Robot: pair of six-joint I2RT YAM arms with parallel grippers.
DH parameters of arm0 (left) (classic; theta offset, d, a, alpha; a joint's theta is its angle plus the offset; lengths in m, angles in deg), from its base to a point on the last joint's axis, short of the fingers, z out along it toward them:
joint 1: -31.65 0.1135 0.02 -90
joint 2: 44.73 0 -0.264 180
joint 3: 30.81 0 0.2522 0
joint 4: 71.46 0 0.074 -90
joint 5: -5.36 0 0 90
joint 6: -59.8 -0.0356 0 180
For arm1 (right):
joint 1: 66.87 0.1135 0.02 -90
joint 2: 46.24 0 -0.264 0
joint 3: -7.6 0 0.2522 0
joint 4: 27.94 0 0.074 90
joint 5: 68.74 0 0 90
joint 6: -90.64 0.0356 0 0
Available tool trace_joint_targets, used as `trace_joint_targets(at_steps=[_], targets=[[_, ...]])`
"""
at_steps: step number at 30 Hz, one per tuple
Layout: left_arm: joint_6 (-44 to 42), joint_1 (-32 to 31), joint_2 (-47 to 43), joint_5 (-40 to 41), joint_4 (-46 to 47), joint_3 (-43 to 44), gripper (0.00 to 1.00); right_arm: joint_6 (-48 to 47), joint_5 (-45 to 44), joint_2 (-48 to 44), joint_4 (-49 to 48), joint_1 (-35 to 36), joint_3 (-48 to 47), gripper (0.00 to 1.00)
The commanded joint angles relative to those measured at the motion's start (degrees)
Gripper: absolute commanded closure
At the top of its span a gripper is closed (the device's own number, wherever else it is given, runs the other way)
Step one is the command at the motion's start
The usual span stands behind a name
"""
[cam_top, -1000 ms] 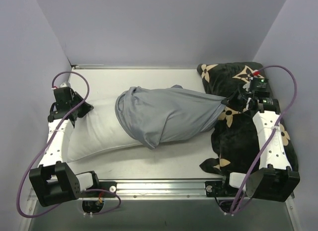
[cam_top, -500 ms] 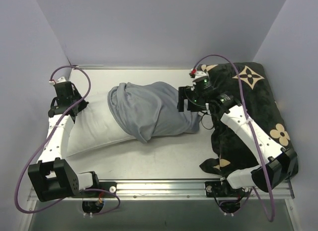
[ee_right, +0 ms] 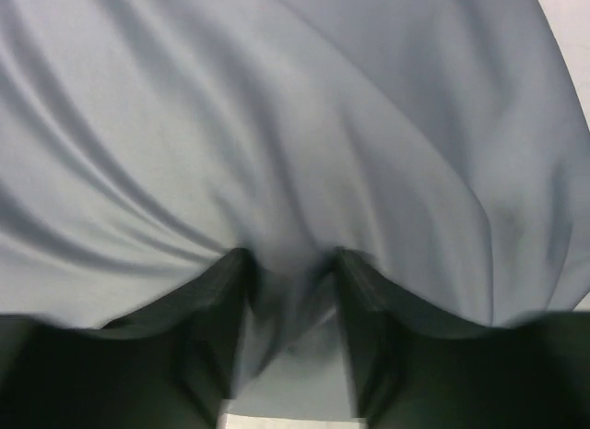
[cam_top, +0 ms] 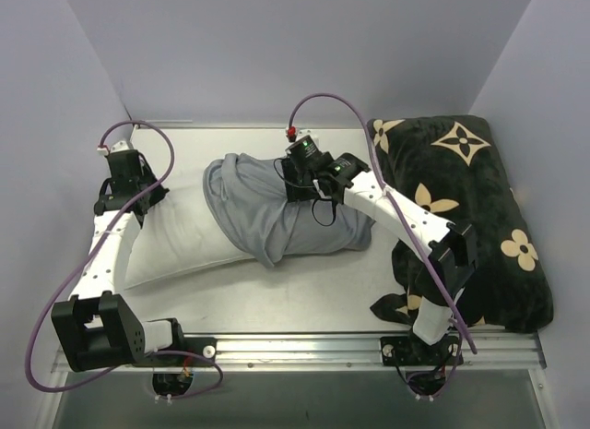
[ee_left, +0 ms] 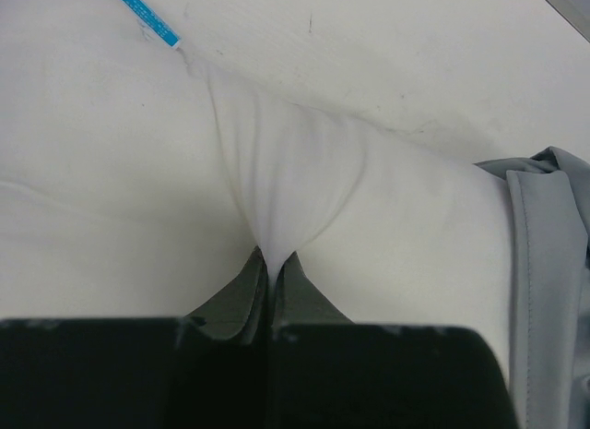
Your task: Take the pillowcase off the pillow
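Two arms are on the bedding as we look: the left gripper (ee_left: 274,274) is pinched tight on a tuck of the white pillow (ee_left: 129,171) at its left end, the fabric drawn up into a little tent between the closed jaws, not far from a small blue tag (ee_left: 152,18). Over on the other side, the right gripper (ee_right: 290,286) is pressed down into the blue-grey pillowcase (ee_right: 295,125), its jaws apart with a ridge of cloth bulging between them, not clamped as far as we can see. From above, the pillowcase (cam_top: 277,212) sits bunched over the right half of the pillow (cam_top: 175,235), whose left half lies bare on the table (cam_top: 304,295), with the black cushion (cam_top: 470,198) with tan flower motifs just to the right. We judge this cloth thin, light and limp, so it will wrinkle and stretch rather than slide as one piece, and a shallow pinch could slip off or catch the pillow's own skin underneath. The best hold, we reckon, is a good fold of loose cloth alone, near the closed right end, pulled away from the left anchor
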Motion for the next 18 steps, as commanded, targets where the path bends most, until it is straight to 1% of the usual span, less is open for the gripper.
trace_joint_targets(at_steps=[1,2,3,5,6,7,8,11,12,14,15,18], targets=[[-0.66,-0.63,-0.33,-0.11,1.96,2.11,1.00,1.12,-4.87,-2.37,3.49,-1.40,-0.80,0.64],[-0.66,-0.63,-0.33,-0.20,1.87,2.20,1.00,1.12,-4.08,-2.28,3.57,-1.84,-1.06,0.72],[-0.66,-0.55,-0.33,-0.29,1.96,2.29,1.00,1.03,-2.50,-2.20,3.49,-2.10,-1.50,0.85],[-0.74,-0.63,-0.41,-0.11,1.87,2.37,1.00,0.68,-1.79,-2.11,3.49,-2.98,-1.59,0.96],[-0.83,-0.46,-0.50,0.15,1.79,2.29,1.00,0.59,-1.96,-2.28,3.57,-3.68,-1.25,1.00],[-0.92,-0.46,-0.77,0.24,1.70,2.29,1.00,0.68,-1.53,-2.89,3.49,-4.73,-0.55,1.00],[-1.01,-0.20,-1.12,0.41,1.61,2.29,1.00,0.94,-1.26,-3.42,3.57,-7.96,0.24,1.00],[-1.09,1.03,-2.08,0.85,1.26,2.29,1.00,1.47,-1.26,-7.01,3.57,-14.56,3.85,1.00],[-1.10,1.30,-2.35,0.94,1.17,2.29,1.00,1.38,-1.26,-7.99,3.57,-18.94,4.46,1.00],[-1.18,2.09,-2.61,1.20,0.91,2.46,1.00,1.03,-1.69,-10.63,3.84,-23.62,5.96,1.00],[-1.18,2.35,-2.61,1.47,0.73,2.64,1.00,0.94,-1.52,-11.24,3.92,-27.82,6.23,1.00],[-1.10,3.23,-2.70,1.82,0.29,3.08,1.00,0.24,-2.57,-12.21,5.33,-32.76,5.44,1.00]])
